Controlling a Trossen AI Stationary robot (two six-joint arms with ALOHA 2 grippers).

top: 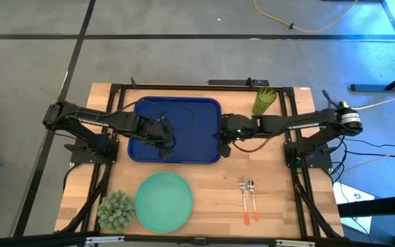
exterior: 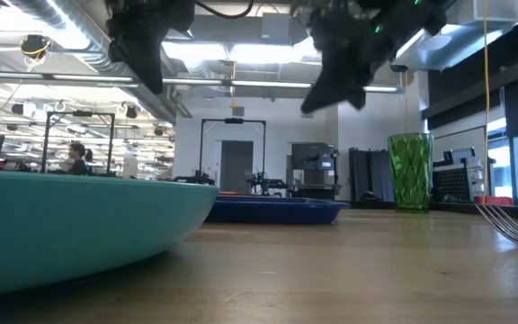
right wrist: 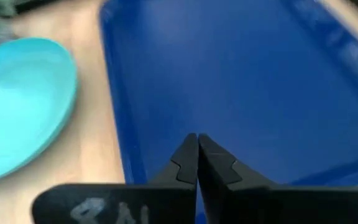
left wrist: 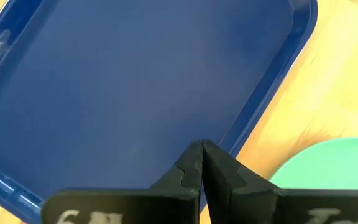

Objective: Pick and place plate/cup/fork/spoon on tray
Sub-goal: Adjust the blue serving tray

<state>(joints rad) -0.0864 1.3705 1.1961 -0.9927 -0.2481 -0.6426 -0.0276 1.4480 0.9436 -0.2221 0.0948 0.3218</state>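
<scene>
tray [top: 184, 110]: dark blue, plain
plate [top: 164, 201]: mint green, plain
cup [top: 264, 101]: translucent olive green, faceted diamond pattern
fork [top: 243, 200]: silver head, orange handle
spoon [top: 252, 200]: silver bowl, orange handle
plant [top: 116, 209]: grey-green, spiky, beside plate
table [top: 280, 206]: light wood grain

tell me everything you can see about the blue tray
The tray is a large dark blue rectangle of glossy plastic with rounded corners and a raised rim. It lies flat on the wooden table, toward the far side, and holds nothing. The left pincer hovers shut above it; the right pincer hovers shut at its right edge. The plate sits apart, nearer.
</scene>
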